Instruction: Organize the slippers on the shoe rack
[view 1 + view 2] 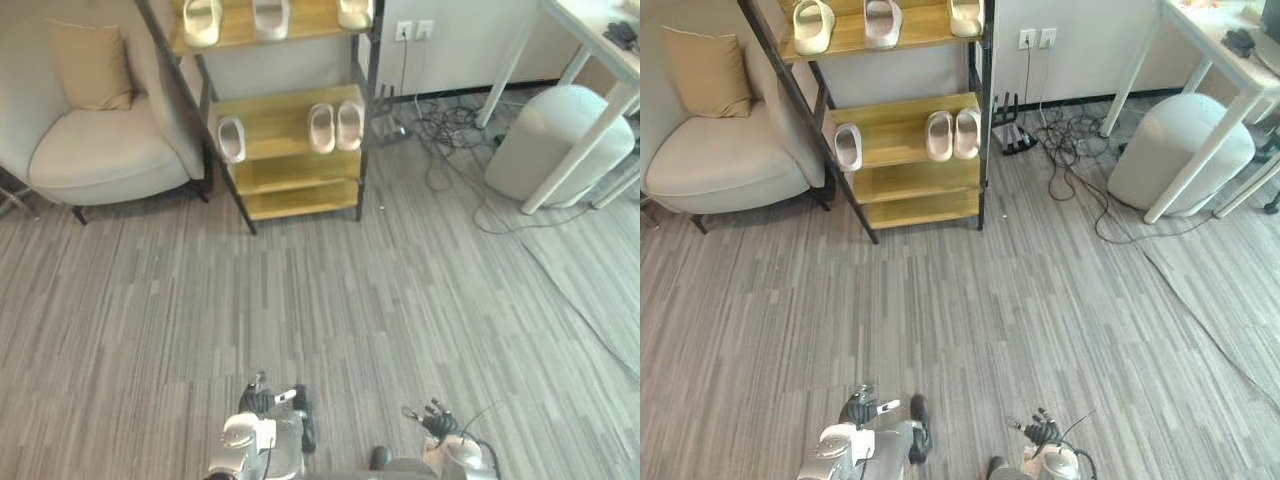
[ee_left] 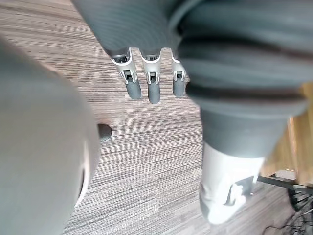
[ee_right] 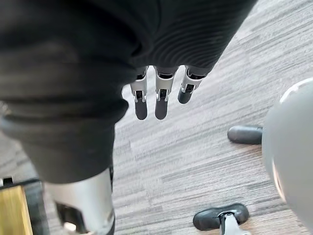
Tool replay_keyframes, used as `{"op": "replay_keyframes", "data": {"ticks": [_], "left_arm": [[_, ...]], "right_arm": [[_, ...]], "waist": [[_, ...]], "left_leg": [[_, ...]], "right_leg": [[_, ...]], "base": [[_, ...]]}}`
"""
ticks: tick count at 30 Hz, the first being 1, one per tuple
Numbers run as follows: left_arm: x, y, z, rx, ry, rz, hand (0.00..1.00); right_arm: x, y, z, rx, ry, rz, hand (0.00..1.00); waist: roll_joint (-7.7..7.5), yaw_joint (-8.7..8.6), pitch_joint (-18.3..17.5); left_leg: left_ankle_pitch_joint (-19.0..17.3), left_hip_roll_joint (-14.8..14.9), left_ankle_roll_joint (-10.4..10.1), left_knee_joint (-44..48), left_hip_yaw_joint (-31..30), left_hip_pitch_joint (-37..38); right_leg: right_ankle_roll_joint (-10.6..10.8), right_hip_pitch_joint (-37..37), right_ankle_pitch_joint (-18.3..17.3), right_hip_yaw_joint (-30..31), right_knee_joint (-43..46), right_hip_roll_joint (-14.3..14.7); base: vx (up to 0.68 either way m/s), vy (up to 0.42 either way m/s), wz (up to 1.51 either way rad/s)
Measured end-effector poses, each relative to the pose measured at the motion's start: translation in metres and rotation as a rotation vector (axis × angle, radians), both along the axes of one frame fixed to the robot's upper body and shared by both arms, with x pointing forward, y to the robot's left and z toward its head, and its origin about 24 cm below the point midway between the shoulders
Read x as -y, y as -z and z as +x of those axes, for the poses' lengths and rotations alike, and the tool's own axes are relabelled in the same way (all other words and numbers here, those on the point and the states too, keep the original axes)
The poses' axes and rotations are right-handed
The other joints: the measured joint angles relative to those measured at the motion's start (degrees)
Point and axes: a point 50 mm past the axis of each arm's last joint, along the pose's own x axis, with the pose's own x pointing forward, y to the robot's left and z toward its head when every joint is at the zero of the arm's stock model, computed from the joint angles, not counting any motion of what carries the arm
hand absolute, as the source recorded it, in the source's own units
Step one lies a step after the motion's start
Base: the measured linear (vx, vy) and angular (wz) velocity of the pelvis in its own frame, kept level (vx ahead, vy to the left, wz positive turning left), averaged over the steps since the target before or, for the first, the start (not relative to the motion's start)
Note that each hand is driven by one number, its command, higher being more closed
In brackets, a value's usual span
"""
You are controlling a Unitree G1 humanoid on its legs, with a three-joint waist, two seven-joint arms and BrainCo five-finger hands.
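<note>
At the shoe rack's (image 1: 275, 120) left edge we'd pinch that probably light, soft slipper (image 1: 231, 139) by its strap, left hand (image 2: 152, 88) and right hand (image 3: 161, 103) hanging spread.

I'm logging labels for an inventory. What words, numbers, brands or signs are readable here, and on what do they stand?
No text can be read.
The slippers and the shoe rack show no lettering.
Any marks on the wall sockets are too small to tell.
The left hand and the right hand show no print.
</note>
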Motion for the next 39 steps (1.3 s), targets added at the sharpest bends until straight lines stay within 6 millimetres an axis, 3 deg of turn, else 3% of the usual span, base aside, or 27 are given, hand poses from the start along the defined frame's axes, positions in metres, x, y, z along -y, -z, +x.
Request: {"op": "replay_keyframes", "data": {"ticks": [2,4,5,7,9,12,13,14,15,16,18,20,21,22,25,27,29,31,32,34,36,39], "left_arm": [[0.000,0.002,-0.002,-0.017,0.010,0.005,0.00],[-0.006,0.005,-0.010,-0.059,0.050,0.039,0.00],[-0.008,0.006,-0.011,-0.067,0.061,0.050,0.00],[-0.011,0.007,-0.014,-0.079,0.061,0.058,0.00],[-0.009,0.008,-0.016,-0.083,0.059,0.051,0.00],[-0.001,0.008,-0.015,-0.080,0.061,0.032,0.00],[-0.001,0.010,-0.018,-0.088,0.059,0.031,0.00],[-0.002,0.011,-0.020,-0.096,0.059,0.033,0.00],[-0.004,0.011,-0.023,-0.100,0.055,0.035,0.00],[0.001,0.013,-0.024,-0.109,0.030,0.014,0.00],[0.009,0.014,-0.024,-0.108,0.024,-0.011,0.00],[0.015,0.013,-0.022,-0.102,0.007,-0.035,0.00],[0.015,0.013,-0.020,-0.094,0.000,-0.038,0.00],[0.015,0.011,-0.017,-0.079,-0.006,-0.039,0.00],[0.015,0.008,-0.012,-0.055,-0.008,-0.043,0.00],[0.016,0.006,-0.008,-0.041,-0.005,-0.042,0.00],[0.016,0.005,-0.005,-0.034,0.001,-0.040,0.00],[0.022,0.005,-0.005,-0.037,0.038,-0.040,0.00],[0.021,0.006,-0.007,-0.041,0.038,-0.038,0.00],[0.011,0.005,-0.006,-0.046,0.040,-0.009,0.00],[0.006,0.005,-0.006,-0.048,0.056,0.011,0.00],[0.003,0.008,-0.012,-0.071,0.055,0.017,0.00]], "right_arm": [[0.001,0.001,-0.002,-0.007,0.000,-0.002,0.00],[0.000,0.000,-0.001,-0.001,-0.012,0.000,0.00],[-0.001,0.000,-0.002,-0.002,-0.012,0.003,0.00],[-0.002,0.002,-0.004,-0.010,-0.017,0.010,0.00],[0.000,-0.001,0.002,0.009,-0.028,0.005,0.00],[0.011,-0.006,0.010,0.044,-0.025,-0.023,0.00],[0.012,-0.008,0.013,0.062,-0.023,-0.027,0.00],[0.012,-0.007,0.009,0.054,-0.020,-0.025,0.00],[0.011,-0.005,0.003,0.040,-0.014,-0.020,0.00],[0.017,-0.009,0.011,0.060,-0.024,-0.038,0.00],[0.022,-0.008,0.008,0.053,-0.023,-0.051,0.00],[0.023,-0.008,0.006,0.047,-0.014,-0.049,0.00],[0.021,-0.007,0.004,0.039,-0.017,-0.045,0.00],[0.019,-0.005,0.000,0.030,-0.011,-0.039,0.00],[0.016,-0.002,-0.007,0.015,-0.002,-0.029,0.00],[0.015,-0.003,-0.004,0.021,-0.002,-0.027,0.00],[0.014,-0.003,-0.003,0.024,0.009,-0.021,0.00],[0.018,-0.003,-0.005,0.020,0.036,-0.024,0.00],[0.019,-0.002,-0.007,0.013,0.038,-0.028,0.00],[0.008,0.000,-0.008,0.007,0.034,-0.001,0.00],[0.001,0.001,-0.009,0.002,0.034,0.016,0.00],[0.004,0.000,-0.007,0.008,0.020,0.005,0.00]], "waist": [[-0.03,-0.06,-0.04],[-1.22,-0.59,-0.51],[-1.66,-0.68,-0.32],[-2.11,-0.77,-0.42],[-1.13,-1.01,-0.17],[1.20,-2.13,0.94],[1.25,-3.14,0.98],[0.42,-3.26,0.69],[-0.77,-3.19,0.08],[2.00,-2.90,0.10],[3.43,-3.48,-0.77],[4.99,-3.26,-0.73],[5.01,-2.98,-0.56],[4.71,-2.76,-0.34],[3.75,-2.72,-0.02],[3.66,-2.58,0.00],[3.01,-2.28,0.38],[3.47,-2.21,0.26],[3.84,-2.07,-0.13],[0.75,-2.04,-1.04],[-1.09,-1.40,-1.36],[-0.07,-0.94,-1.27]], "left_leg": [[-3.90,-0.05,0.24,1.92,0.36,2.26],[-6.61,-1.37,0.69,1.46,0.47,6.74],[-6.59,-1.80,0.88,1.43,0.47,8.57],[-7.26,-2.64,1.22,-1.55,-0.01,14.05],[-7.21,-1.65,1.14,-5.18,-0.40,18.28],[-7.21,1.25,1.13,-8.06,-2.03,21.69],[-7.29,1.74,0.85,-9.00,-2.95,22.58],[-7.60,1.21,-0.68,-9.23,-3.38,23.58],[-9.38,0.98,-3.65,-8.94,-3.97,24.87],[-11.94,3.38,-6.66,-7.76,-4.62,26.86],[-11.64,5.21,-7.17,-0.61,-6.45,24.19],[-8.60,8.77,-10.96,15.90,-7.08,17.40],[-7.51,10.78,-11.08,24.50,-6.79,14.17],[-8.19,12.82,-10.50,32.68,-5.35,10.98],[-10.27,13.84,-8.23,34.00,-0.17,6.53],[-11.16,12.19,-7.35,23.39,1.48,3.37],[-9.92,8.29,-6.94,8.96,0.86,2.85],[0.17,4.69,-7.05,-6.80,-1.19,3.64],[4.08,4.41,-3.68,-7.51,-1.41,4.21],[2.86,1.63,-2.51,-8.08,-0.30,5.37],[-0.27,-0.13,-1.43,-6.81,0.49,5.81],[-4.45,-0.64,-0.77,-6.54,1.73,9.55]], "right_leg": [[1.61,-4.30,-2.08,1.55,14.00,-1.60],[6.97,-12.55,-0.99,4.23,35.98,-4.29],[6.99,-14.45,-1.46,3.96,41.68,-4.95],[2.46,-17.62,-4.17,0.08,46.23,-6.03],[-0.79,-20.78,-6.18,-3.94,41.46,-4.26],[-2.54,-25.64,-5.12,-4.18,25.91,0.73],[-1.94,-26.53,-0.13,-2.50,15.84,2.03],[-1.93,-26.05,5.51,-0.74,8.41,2.23],[-2.51,-25.42,13.09,1.06,4.50,1.76],[-5.41,-26.15,15.05,0.11,9.98,3.21],[-6.04,-25.19,9.97,-1.24,11.63,3.66],[-7.11,-21.09,7.64,-2.73,10.23,5.34],[-7.78,-18.40,6.83,-3.30,8.52,5.85],[-8.22,-13.96,5.92,-3.96,6.24,6.38],[-7.91,-7.71,5.74,-4.03,1.19,6.26],[-7.04,-5.34,6.05,-3.55,-1.22,5.86],[-5.97,-4.64,5.74,-2.94,-1.75,4.06],[-3.26,-3.63,4.36,-2.22,-1.79,2.61],[-1.96,-2.95,3.55,-1.64,-1.76,2.75],[-0.05,-2.30,2.61,-1.11,-1.58,-0.19],[1.16,-2.29,1.80,-0.92,-0.03,-2.38],[2.09,-7.79,1.20,1.23,16.50,-4.71]], "base": [[0.33,0.160,-0.10],[0.43,0.191,0.03],[0.51,0.116,0.27],[0.46,0.032,0.19],[0.46,-0.011,0.05],[0.48,-0.103,0.25],[0.47,-0.160,0.54],[0.48,-0.201,0.56],[0.49,-0.230,0.31],[0.56,-0.268,0.30],[0.45,-0.214,0.39],[0.49,-0.231,0.35],[0.48,-0.203,0.18],[0.37,-0.129,0.09],[0.27,-0.057,0.06],[0.33,0.036,-0.13],[0.29,0.150,-0.13],[0.30,0.225,-0.10],[0.29,0.198,-0.08],[0.30,0.185,0.02],[0.25,0.191,-0.10],[0.22,0.236,-0.25]]}}
